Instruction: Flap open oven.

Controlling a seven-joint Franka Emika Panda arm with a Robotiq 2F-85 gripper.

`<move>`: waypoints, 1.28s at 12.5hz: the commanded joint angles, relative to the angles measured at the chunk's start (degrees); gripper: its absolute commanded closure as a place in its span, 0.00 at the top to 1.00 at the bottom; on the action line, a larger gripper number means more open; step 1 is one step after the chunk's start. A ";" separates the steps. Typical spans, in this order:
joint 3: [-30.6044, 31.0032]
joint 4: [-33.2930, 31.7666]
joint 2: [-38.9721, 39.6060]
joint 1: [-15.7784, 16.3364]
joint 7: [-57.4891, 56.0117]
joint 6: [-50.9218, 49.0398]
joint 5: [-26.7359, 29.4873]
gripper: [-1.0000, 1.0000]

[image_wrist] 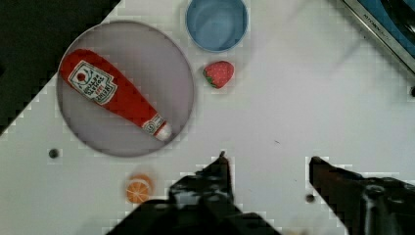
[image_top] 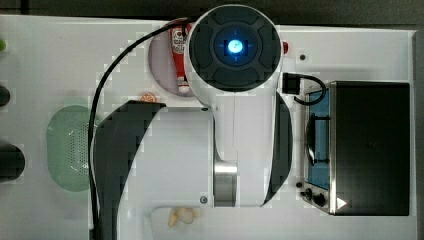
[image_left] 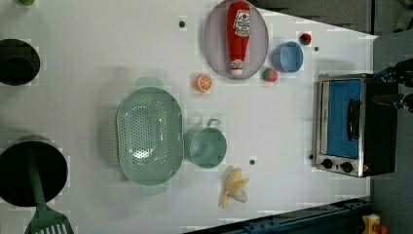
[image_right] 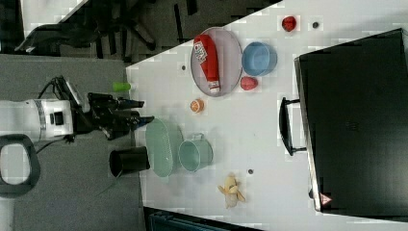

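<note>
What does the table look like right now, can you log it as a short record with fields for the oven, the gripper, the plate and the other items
oven: door shut, handle untouched
gripper: open, holding nothing, above bare table, apart from the oven
plate: holds a ketchup bottle lying on its side
near plate: blue bowl, strawberry, orange slice
middle of table: green colander beside a green pot, banana
task state: not yet begun
</note>
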 commanded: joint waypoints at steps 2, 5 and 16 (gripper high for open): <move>-3.20 -11.77 -16.70 -1.44 -1.77 -4.12 -0.33 0.90; -3.20 -11.78 -16.70 -1.44 -1.77 -4.10 -0.33 1.00; -5.15 -13.32 -16.39 -2.26 -2.69 -4.03 -0.36 0.17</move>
